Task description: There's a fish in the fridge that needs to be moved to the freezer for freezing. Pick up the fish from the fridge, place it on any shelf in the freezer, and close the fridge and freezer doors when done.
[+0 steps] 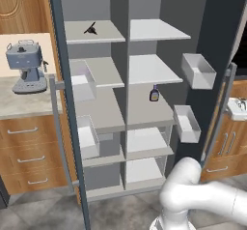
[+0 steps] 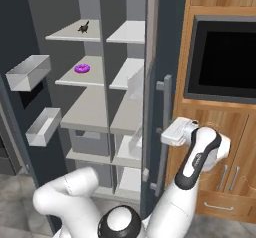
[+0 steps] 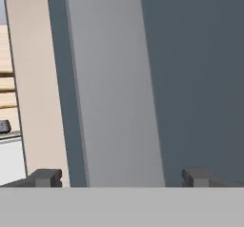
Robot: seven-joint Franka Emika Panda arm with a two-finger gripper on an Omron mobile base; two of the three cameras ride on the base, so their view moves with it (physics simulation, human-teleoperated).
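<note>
At far left, a coffee machine stands on the counter, near its right edge. Next, the left door is swung wide open, and its white bins overlap the left shelves in the left base view.

Your fish lies on the top shelf of the unit's left half, near the shelf's middle and away from every edge. It is a thin black sliver. Its long axis runs on a slant from the shelf's front left towards its back right. It is too small for you to tell head from tail. The shelf around it is bare, with open room above.

One shelf down, a purple ring sits mid-shelf. In the right half, a small bottle stands upright on the third shelf, well back from its front edge.

The right door is also open. Its bar handle is on the outer face.

Your gripper is at that handle with its jaws spread wide. In the hand view, one fingertip stands on each side of the grey bar, and nothing is held.
</note>
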